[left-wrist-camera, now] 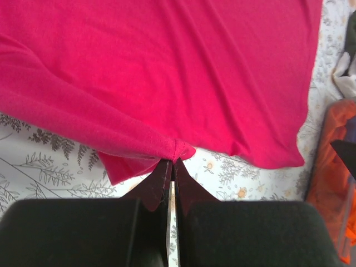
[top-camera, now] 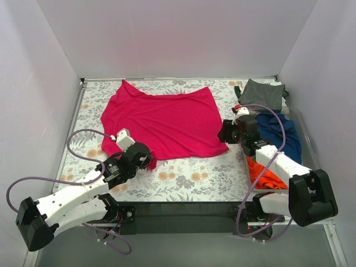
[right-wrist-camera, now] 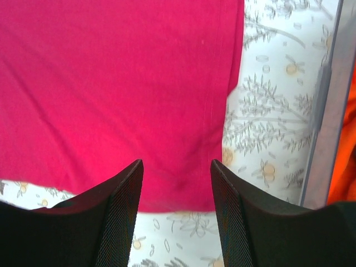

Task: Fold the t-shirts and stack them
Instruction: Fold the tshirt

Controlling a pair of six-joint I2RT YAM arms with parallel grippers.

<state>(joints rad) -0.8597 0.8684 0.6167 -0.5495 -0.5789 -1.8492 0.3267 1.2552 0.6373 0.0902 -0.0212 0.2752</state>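
A magenta-pink t-shirt (top-camera: 161, 119) lies spread flat on the floral tablecloth (top-camera: 189, 178). My left gripper (top-camera: 149, 161) is shut on the shirt's near-left corner; in the left wrist view the fingertips pinch a bunched hem (left-wrist-camera: 177, 151) of the pink t-shirt (left-wrist-camera: 167, 72). My right gripper (top-camera: 223, 133) hovers open over the shirt's near-right corner, and the pink t-shirt (right-wrist-camera: 111, 94) shows between its spread fingers (right-wrist-camera: 129, 183), with nothing held. Dark grey-green (top-camera: 262, 93), navy (top-camera: 285, 136) and orange (top-camera: 264, 173) t-shirts lie heaped at the right.
The navy and orange shirts sit in a clear tray along the table's right side, its rim (right-wrist-camera: 320, 139) close to my right gripper. White walls enclose the table at back, left and right. The orange shirt (left-wrist-camera: 334, 178) shows at the left wrist view's right edge.
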